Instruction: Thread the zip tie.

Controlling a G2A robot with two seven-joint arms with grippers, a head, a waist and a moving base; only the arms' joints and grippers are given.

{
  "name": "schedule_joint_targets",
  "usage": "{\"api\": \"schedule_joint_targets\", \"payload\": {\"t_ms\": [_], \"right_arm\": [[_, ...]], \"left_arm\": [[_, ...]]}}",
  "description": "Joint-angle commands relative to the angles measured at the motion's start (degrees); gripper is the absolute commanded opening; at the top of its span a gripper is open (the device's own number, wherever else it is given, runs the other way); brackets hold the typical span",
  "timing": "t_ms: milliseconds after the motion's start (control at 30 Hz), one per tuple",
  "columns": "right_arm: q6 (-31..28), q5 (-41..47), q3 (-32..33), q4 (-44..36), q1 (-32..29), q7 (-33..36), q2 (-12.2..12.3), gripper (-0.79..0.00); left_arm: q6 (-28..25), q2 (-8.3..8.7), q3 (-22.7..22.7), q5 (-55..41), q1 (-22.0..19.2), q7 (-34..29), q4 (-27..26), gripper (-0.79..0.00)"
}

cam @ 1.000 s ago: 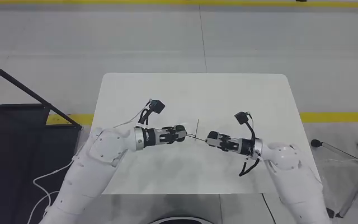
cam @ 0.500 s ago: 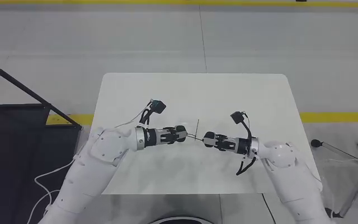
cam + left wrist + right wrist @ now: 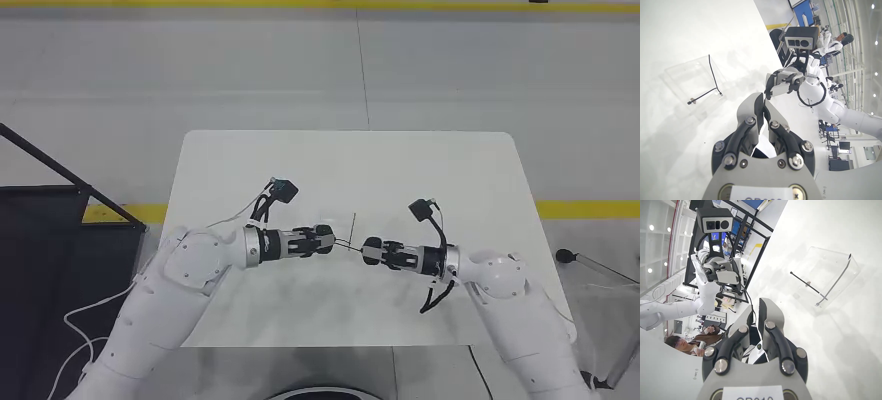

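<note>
A thin black zip tie [image 3: 348,244] spans the short gap between my two grippers above the middle of the white table [image 3: 450,170]. My left gripper [image 3: 331,240] is shut on one end; in the left wrist view the strap [image 3: 764,102] sits pinched between its pads. Facing it, my right gripper [image 3: 367,248] is closing on the other end, and the strap [image 3: 753,311] runs out from between its fingers toward the left gripper [image 3: 723,275]. The right gripper [image 3: 768,92] hangs just beyond my left fingertips.
A clear plastic box [image 3: 693,83] lies on the table just behind the grippers, with two more black zip ties lying across each other at it; the same box [image 3: 829,279] and ties [image 3: 806,284] appear in the right wrist view. A black frame [image 3: 40,160] stands off the table's left.
My right gripper has moved left toward the left gripper, narrowing the gap between them. The left arm has barely shifted.
</note>
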Motion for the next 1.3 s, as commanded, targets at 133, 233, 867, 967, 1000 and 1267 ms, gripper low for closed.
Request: {"api": "schedule_joint_targets", "payload": {"t_ms": [133,233,867,967,1000,1267], "right_arm": [[-0.07,0.15,-0.32,0.13,0.18,-0.22,0.18,-0.785],[-0.13,0.37,-0.46,0.21,0.28,-0.18,0.27,-0.785],[-1.01,8.29,3.5,-0.18,-3.22,-4.48,1.27,-0.785],[-1.02,9.36,4.09,-0.87,-4.25,-5.79,1.37,-0.785],[-1.02,9.63,4.21,-1.1,-4.55,-6.09,1.39,-0.785],[-1.2,10.5,4.72,-1.83,-5.41,-6.44,1.54,-0.785]], "left_arm": [[-0.14,0.09,0.19,-0.15,-0.13,0.14,0.15,-0.785],[-0.16,0.14,0.27,-0.22,-0.19,0.18,0.2,-0.785],[-4.86,-0.35,-1.16,-6.59,2.17,13.48,0.14,0.0],[-6.28,-0.68,-0.76,-9.74,2.79,15.86,0.47,0.0],[-6.47,-0.78,-0.6,-11.2,2.82,15.89,0.74,0.0],[-6.5,-0.86,-0.49,-12.67,2.75,15.75,1.07,0.0]]}}
